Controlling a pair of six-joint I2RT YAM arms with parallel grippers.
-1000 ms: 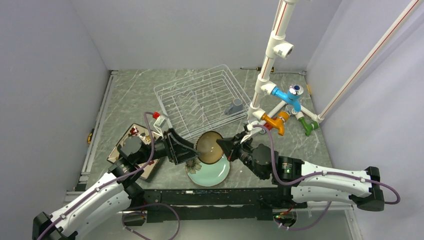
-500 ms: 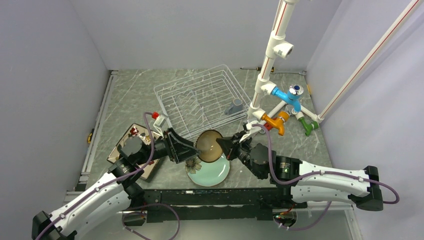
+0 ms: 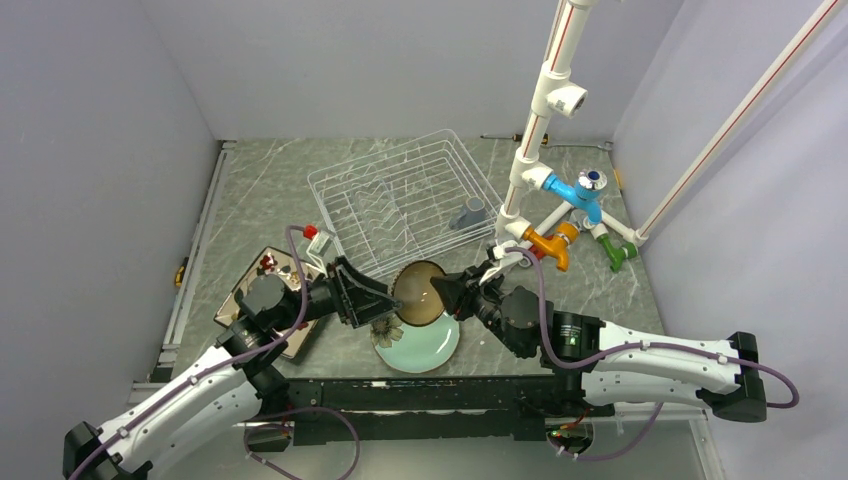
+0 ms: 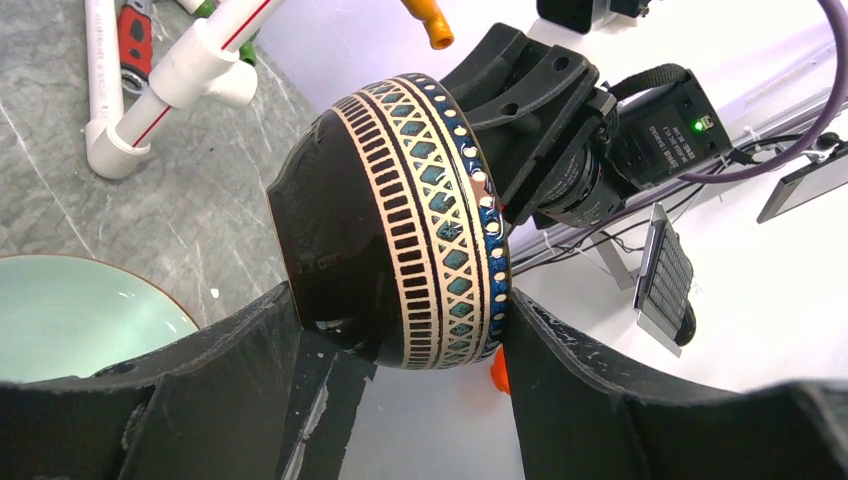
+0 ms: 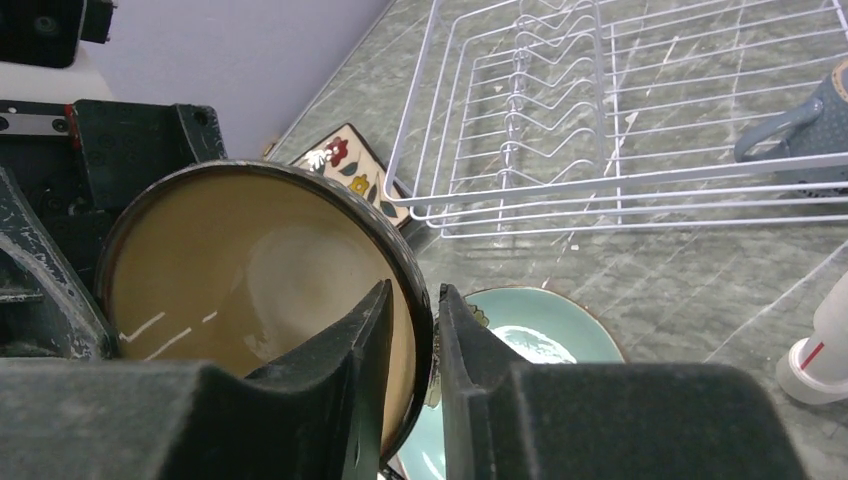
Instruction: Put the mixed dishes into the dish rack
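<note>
The brown bowl (image 3: 420, 295) with a patterned band hangs on its side in the air above the pale green round plate (image 3: 428, 350). My left gripper (image 3: 386, 300) spans the bowl (image 4: 400, 220) from base to rim, its fingers touching both sides. My right gripper (image 3: 446, 290) opens around the bowl's rim (image 5: 250, 280), one finger inside and one outside. The white wire dish rack (image 3: 330, 205) stands behind, with the small grey mug (image 3: 468, 213) in its right end. The cream floral square plate (image 3: 265, 268) lies at the left under my left arm. The dark teal plate is not discernible.
A white pipe stand (image 3: 545, 190) with blue, orange and green fittings stands to the right of the rack, close to my right gripper. A small red-capped part of my left arm is by the rack's near left corner. Grey walls enclose the table.
</note>
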